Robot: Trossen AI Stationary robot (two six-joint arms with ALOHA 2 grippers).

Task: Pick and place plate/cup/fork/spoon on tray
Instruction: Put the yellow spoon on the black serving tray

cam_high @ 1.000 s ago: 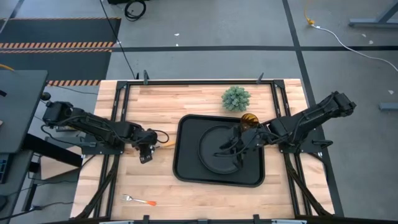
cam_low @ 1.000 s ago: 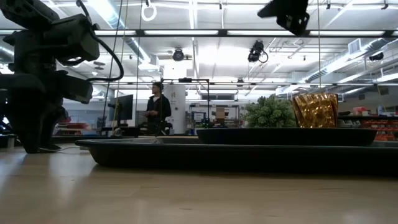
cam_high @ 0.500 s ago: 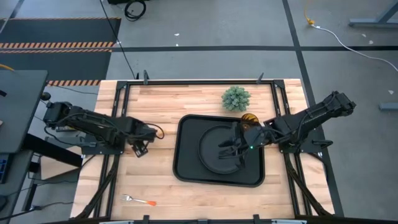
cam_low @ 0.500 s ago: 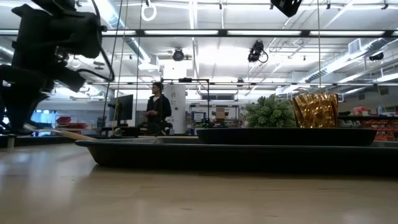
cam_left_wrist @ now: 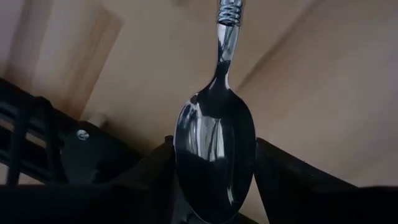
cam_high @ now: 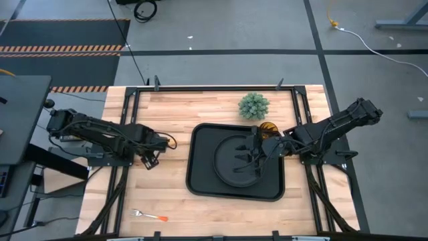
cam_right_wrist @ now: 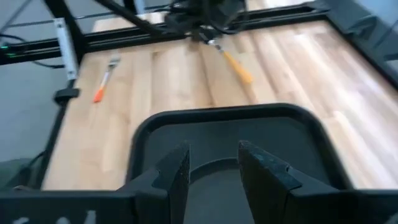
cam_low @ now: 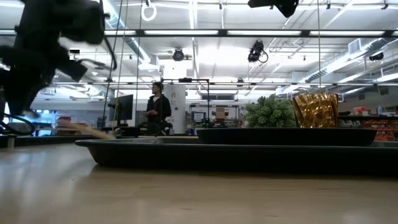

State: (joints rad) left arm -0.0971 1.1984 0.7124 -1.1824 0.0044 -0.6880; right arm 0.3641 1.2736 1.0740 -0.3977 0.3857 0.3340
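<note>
Gripped at its bowl by the left gripper (cam_high: 148,159), the spoon (cam_left_wrist: 216,152) points its handle toward the tray (cam_high: 200,184).

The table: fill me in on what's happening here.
The left tool is shut on the shiny silver spoon, off the tray's left side. The right tool hovers open above the round matte black plate lying in the large black rectangular tray. The orange-handled fork still lies on the wood.

Shiny silver spoon (cam_left_wrist: 216,149) seen close, rounded bowl between two dark fingers (cam_left_wrist: 292,177), ridged handle section reaching away, light wooden table (cam_left_wrist: 311,93) behind, black frame rail (cam_left_wrist: 37,134) beside it.
</note>
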